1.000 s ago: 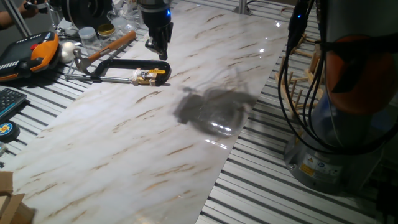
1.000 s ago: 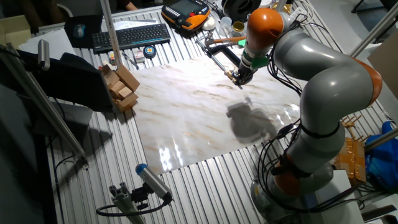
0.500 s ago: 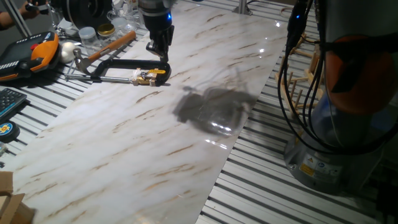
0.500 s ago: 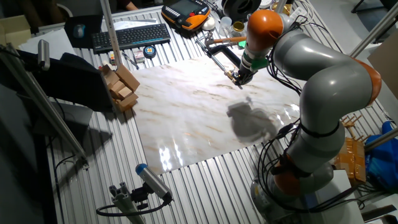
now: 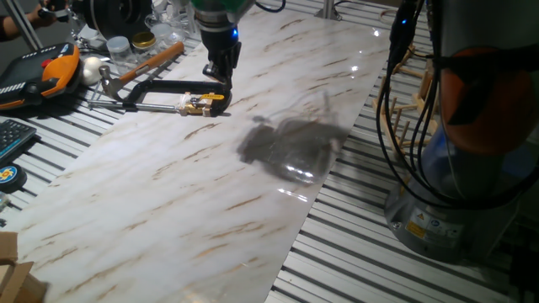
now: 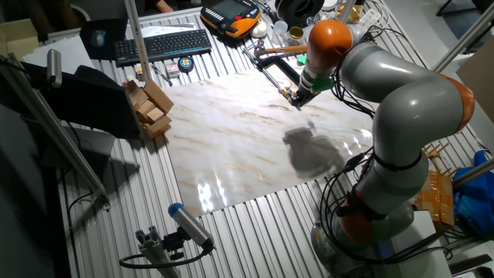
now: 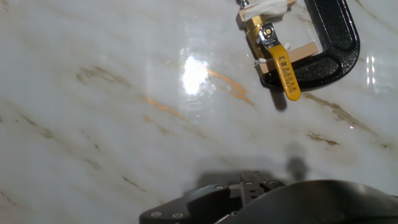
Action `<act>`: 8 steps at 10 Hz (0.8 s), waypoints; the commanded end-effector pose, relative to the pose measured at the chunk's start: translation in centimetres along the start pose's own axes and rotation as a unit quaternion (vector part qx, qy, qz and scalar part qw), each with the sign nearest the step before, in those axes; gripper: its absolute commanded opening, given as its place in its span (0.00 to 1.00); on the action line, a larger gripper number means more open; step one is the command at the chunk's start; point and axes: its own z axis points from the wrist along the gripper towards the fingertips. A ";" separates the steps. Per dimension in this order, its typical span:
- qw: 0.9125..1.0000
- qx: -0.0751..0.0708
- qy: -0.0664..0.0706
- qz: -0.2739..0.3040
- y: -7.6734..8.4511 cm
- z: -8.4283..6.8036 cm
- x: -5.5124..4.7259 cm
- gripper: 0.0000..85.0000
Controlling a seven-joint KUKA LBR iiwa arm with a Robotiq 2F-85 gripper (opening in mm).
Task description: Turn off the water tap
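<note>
Tap assembly examined: the marble table [image 5: 210, 194] bears a black C-clamp [image 7: 336, 46] near its far edge, and a small brass water tap [image 7: 264, 28] with yellow lever [image 7: 285, 68] is held in the clamp. The gripper [image 5: 220, 71] is poised just beside the clamp; its fingers are closed. Approach is judged in hand; alignment onto the lever is required next.

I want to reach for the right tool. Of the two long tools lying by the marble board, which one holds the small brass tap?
The black C-clamp: its jaw grips the brass tap with the yellow lever. The wooden-handled hammer beside it holds nothing.
</note>
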 end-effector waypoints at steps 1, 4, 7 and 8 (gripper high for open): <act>1.000 0.004 0.001 0.009 -0.1 0.1 0.1 0.00; 1.000 0.000 0.002 0.014 -0.2 0.7 0.2 0.00; 1.000 -0.006 -0.007 0.001 -0.3 1.5 0.1 0.00; 1.000 -0.007 -0.007 -0.001 -0.3 1.6 0.1 0.00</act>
